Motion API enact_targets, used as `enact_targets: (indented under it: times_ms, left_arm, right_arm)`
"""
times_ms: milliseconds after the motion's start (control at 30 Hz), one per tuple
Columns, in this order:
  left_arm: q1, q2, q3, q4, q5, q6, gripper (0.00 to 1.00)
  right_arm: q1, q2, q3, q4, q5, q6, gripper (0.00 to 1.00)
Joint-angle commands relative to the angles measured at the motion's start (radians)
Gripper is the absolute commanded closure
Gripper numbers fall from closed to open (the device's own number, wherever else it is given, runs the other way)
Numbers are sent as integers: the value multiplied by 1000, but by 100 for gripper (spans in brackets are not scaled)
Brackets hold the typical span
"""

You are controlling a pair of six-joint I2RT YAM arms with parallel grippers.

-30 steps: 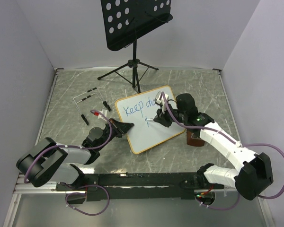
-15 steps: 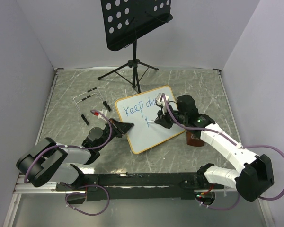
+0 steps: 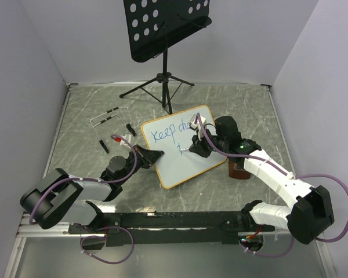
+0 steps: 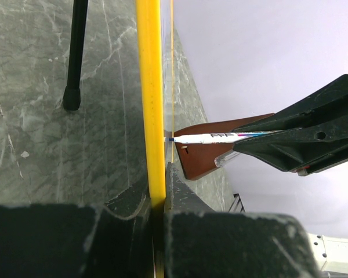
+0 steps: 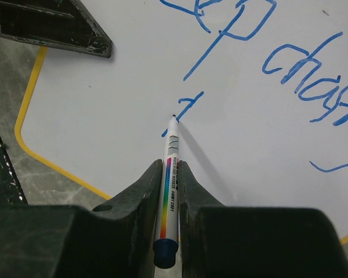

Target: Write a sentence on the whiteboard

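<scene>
The whiteboard [image 3: 177, 165] carries blue handwriting [image 3: 165, 134] reading "Keep chas", the rest cut off; one short stroke sits below it. The print on the marker [image 5: 169, 191] barrel is too small to read.

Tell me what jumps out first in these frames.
The whiteboard is held up above mid-table, with blue lettering along its top and a single stroke starting a second line. The right end effector grips a marker whose tip is on that stroke, while the left end effector clamps the board's frame on the side nearest it. Behind them, a black perforated music stand rises at the far wall.
</scene>
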Motion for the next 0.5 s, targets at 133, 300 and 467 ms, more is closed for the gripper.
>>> enact_targets:
  times_ms: [133, 300, 467]
  left_arm:
    - [-8, -17, 4, 116, 27, 54, 99]
    - [-8, -15, 1, 120, 24, 56, 99]
    - [-8, -14, -2, 125, 24, 56, 99]
  right_arm:
    - [3, 9, 10, 27, -45, 15, 100]
    - [5, 14, 12, 8, -101, 2, 100]
    - [6, 14, 20, -49, -135, -49, 100]
